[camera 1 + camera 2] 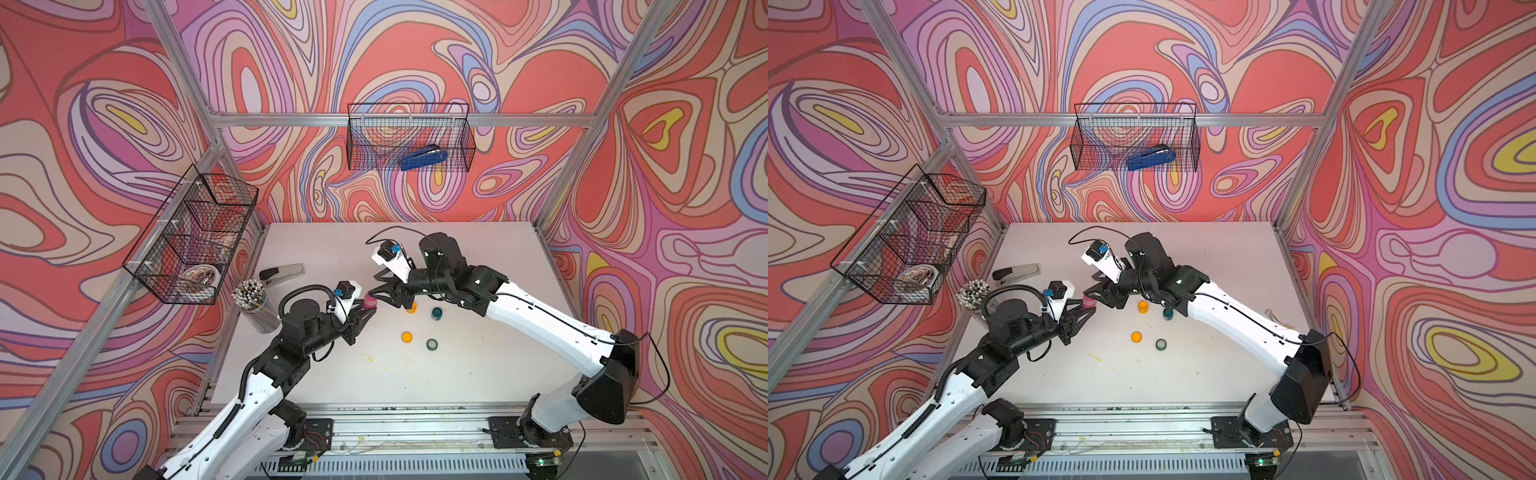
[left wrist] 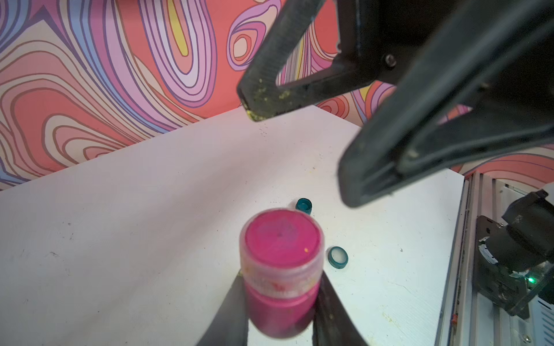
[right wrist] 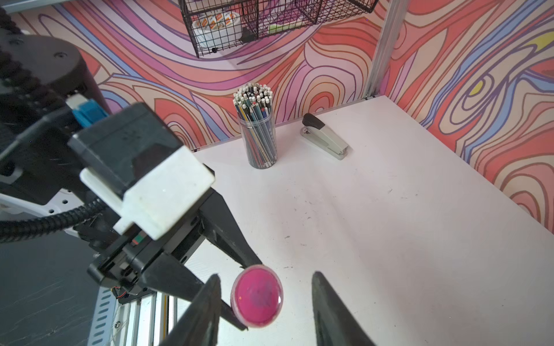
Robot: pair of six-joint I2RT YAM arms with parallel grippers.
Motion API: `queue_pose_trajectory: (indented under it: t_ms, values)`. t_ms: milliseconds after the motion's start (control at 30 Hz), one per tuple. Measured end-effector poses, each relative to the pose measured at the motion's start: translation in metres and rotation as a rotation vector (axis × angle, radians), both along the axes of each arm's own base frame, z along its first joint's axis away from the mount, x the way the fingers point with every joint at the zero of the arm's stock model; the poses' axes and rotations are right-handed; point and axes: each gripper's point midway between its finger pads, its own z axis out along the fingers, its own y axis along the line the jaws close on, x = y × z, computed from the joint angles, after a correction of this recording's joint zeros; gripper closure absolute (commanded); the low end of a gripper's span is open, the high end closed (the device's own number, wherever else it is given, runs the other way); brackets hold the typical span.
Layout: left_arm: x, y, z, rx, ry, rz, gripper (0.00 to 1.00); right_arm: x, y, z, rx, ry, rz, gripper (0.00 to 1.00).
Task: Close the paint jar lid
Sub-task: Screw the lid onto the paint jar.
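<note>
Left gripper (image 2: 281, 302): clamped on the body of the pink paint jar (image 2: 281, 239), 1 finger pressed against each side below the pale band near the jar's top. The jar sits over the left-centre of the white table (image 1: 478, 374). Its base is clear of the surface.

The lid (image 3: 257, 295), clear-rimmed and pink, sits on top of the jar. How far it is seated cannot be judged from here.

Right gripper (image 3: 265, 277): jaws apart. In the right wrist view its 2 fingers flank the lid, with table showing in the gap on each side, so neither finger touches it. In both top views this gripper meets the jar head-on from the opposite side. Yellow specks cling to 1 fingertip (image 2: 257, 104).

Loose items on the table:
- A small orange pot (image 1: 411, 307) is just beside the right gripper, partly hidden by it.
- A small teal pot (image 1: 437, 313) stands next to the orange pot.
- An orange cap (image 1: 407, 337) and a teal cap (image 1: 432, 344) lie nearer the front edge, apart from both pots.

At the left edge stand a clear cup of pencils (image 3: 259, 140) and a grey stapler (image 3: 325, 140). A blue stapler (image 1: 424, 157) lies in the wire basket (image 1: 361, 137) on the rear wall.
</note>
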Motion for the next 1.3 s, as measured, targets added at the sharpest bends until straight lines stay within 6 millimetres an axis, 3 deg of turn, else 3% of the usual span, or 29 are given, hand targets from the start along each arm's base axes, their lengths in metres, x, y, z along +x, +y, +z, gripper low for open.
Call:
queue_pose_trajectory:
  t_ms: [433,667,1133,1300]
  values:
    - [-0.001,0.001,0.003,-0.005,-0.01,0.0,0.73,-0.007,0.009,-0.029,-0.05,0.073,0.076,0.52]
    - [-0.002,0.001,0.005,-0.008,-0.017,0.0,0.73,-0.008,0.008,-0.029,-0.049,0.078,0.081,0.63]
    - [-0.002,0.001,0.005,-0.008,-0.017,0.0,0.73,-0.009,0.008,-0.029,-0.045,0.084,0.089,0.61]
    - [-0.002,0.001,0.005,-0.008,-0.018,0.001,0.73,-0.009,0.008,-0.028,-0.04,0.09,0.09,0.55]
